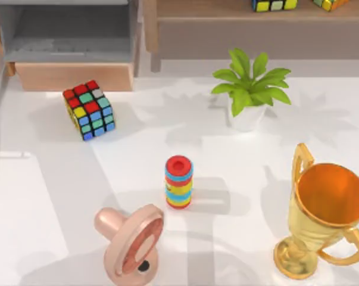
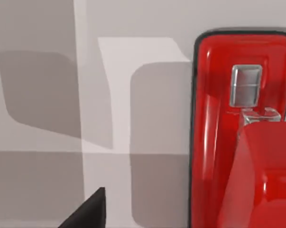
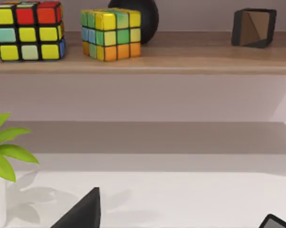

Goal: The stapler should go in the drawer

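Note:
The stapler (image 2: 228, 142) is bright red with a small metal plate on top, and it lies on a pale surface very close under my left wrist camera. One dark fingertip (image 2: 88, 213) of my left gripper (image 2: 180, 219) stands beside it, apart from its black-edged side; the stapler's raised red part covers the spot opposite. The drawer (image 1: 72, 75) stands pulled open at the table's far left, with a tan front and a grey inside. My right gripper (image 3: 180, 219) hangs open over the white table, facing the shelf, with nothing between its fingers.
On the table are a colour cube (image 1: 89, 109), a striped ring stack (image 1: 179, 182), a pink fan (image 1: 131, 245), a potted plant (image 1: 249, 89) and a gold trophy (image 1: 325, 217). A brown shelf (image 1: 250, 27) with cubes runs along the far right.

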`<state>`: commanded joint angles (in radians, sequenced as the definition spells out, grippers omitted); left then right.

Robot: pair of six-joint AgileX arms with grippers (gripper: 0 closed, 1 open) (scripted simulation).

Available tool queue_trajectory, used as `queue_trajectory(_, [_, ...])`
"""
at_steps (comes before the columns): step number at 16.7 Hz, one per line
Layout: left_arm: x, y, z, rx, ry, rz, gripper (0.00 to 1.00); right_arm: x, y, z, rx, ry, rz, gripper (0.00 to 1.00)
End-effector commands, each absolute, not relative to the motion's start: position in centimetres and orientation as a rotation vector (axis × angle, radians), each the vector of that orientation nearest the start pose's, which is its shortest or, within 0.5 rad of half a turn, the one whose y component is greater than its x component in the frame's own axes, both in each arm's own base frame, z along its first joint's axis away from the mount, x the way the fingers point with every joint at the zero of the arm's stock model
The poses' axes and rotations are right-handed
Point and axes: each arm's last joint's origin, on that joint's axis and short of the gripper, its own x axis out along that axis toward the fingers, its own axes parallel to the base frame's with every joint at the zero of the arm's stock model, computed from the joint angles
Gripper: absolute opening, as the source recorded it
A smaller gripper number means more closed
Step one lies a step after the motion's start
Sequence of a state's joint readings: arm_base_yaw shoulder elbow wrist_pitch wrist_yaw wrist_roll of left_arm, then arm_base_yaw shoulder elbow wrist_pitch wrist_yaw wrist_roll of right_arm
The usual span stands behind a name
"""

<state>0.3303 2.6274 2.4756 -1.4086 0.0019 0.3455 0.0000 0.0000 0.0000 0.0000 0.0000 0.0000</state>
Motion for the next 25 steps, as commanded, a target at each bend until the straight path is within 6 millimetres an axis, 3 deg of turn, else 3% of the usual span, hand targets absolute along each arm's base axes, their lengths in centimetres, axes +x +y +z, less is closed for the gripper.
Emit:
queue_trajectory(3, [47.5,17.4,16.6,0.02,1.523,-0.006,1.0,10.6,-0.1,16.0,0.0,0.0,0.0,1.0])
queue_trajectory(9, [45.6,18.5,22.3,0.135,1.247,-0.072,1.0,10.6,-0.1,16.0,0.0,0.0,0.0,1.0])
queue_trajectory(15, [41.1,24.2,25.2,0.36,0.874,-0.012,1.0,10.6,-0.1,16.0,0.0,0.0,0.0,1.0])
queue_trajectory(20, [35.2,29.4,24.1,0.632,0.624,0.12,1.0,10.6,-0.1,16.0,0.0,0.0,0.0,1.0])
queue_trajectory(25, [29.3,31.0,19.4,0.929,0.471,0.21,1.0,10.6,-0.1,16.0,0.0,0.0,0.0,1.0])
